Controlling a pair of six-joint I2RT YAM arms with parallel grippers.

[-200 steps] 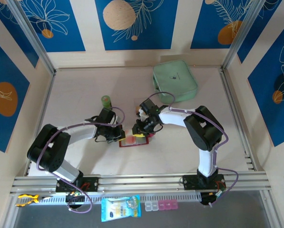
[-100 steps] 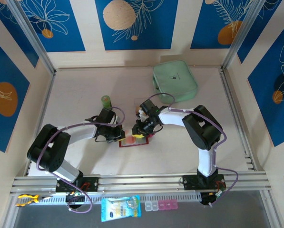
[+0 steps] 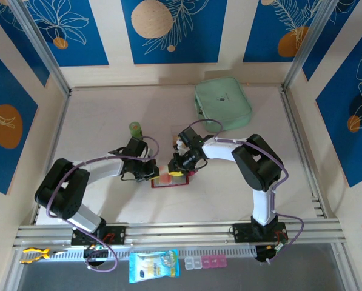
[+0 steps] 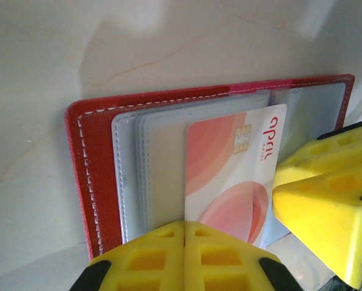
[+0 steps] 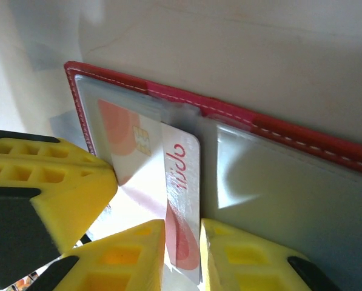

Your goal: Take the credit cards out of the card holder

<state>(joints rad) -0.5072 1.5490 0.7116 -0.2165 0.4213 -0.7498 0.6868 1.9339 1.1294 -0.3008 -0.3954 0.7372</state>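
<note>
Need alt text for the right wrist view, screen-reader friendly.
The right gripper is closing on a pink-and-white credit card that sticks partway out of a clear sleeve in the open red card holder, which lies on a pale table. The yellow left gripper sits at the left, beside the card.

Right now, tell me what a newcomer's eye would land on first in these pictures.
The open red card holder at the middle of the table, where both arms meet, draws the eye first. A pink-and-white chip card sticks partway out of its clear sleeve, the right arm's yellow jaws closing on it, while the left arm's jaws are shut at the holder's edge. The mint-green zip pouch lies apart at the far right.
</note>
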